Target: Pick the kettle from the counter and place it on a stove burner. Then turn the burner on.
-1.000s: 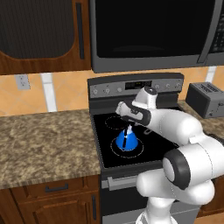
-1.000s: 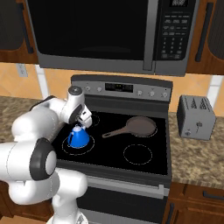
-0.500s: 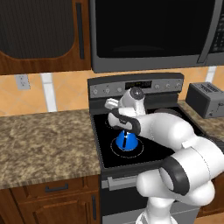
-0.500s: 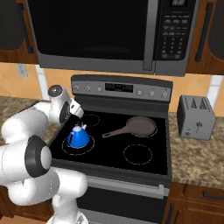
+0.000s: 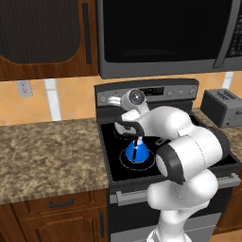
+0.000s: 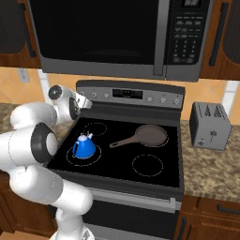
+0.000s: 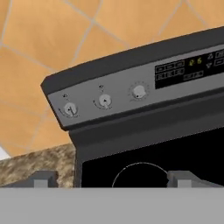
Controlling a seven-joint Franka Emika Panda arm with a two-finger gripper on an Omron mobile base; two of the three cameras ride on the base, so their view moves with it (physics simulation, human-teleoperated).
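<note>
Your blue kettle sits on the big ring, the stove burner, at the front left of the black cooktop. From the right base camera, the kettle stands upright inside that white ring, and its thin dark handle faces left. Nothing is touching it. Your gripper is released, with its two small tips spread wide apart and nothing between them. It is up off the kettle and faces the back panel of the stove. In the hand camera you can see three round knobs in a row on that panel: one at the left, one in the middle and one at the right. A small white ring on the cooktop shows just below them, between your finger tips. The brown frying pan lies on the back right of the cooktop, well apart from the kettle. A grey toaster stands on the speckled counter to the right of the stove. A dark microwave hangs above it all.
</note>
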